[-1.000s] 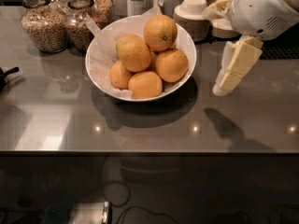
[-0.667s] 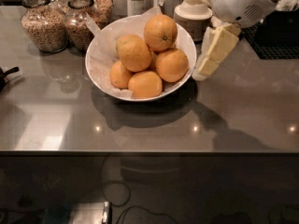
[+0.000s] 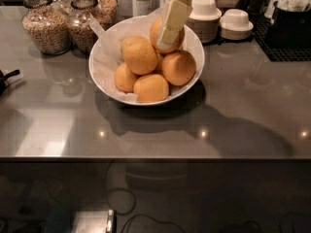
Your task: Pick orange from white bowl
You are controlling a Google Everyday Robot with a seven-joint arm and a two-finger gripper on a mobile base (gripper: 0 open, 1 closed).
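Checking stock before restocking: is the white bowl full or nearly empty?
Full: five oranges heap above the rim of the white bowl; the claw hovers at the rearmost orange.

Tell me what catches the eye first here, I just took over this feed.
The wide white paper-lined bowl at the centre of the grey counter, heaped with five round orange citrus fruits. The cream-coloured gripper hangs over the bowl's back, in front of the rearmost orange. Grain-filled glass jars stand behind on the left, small stacked white dishes on the right.
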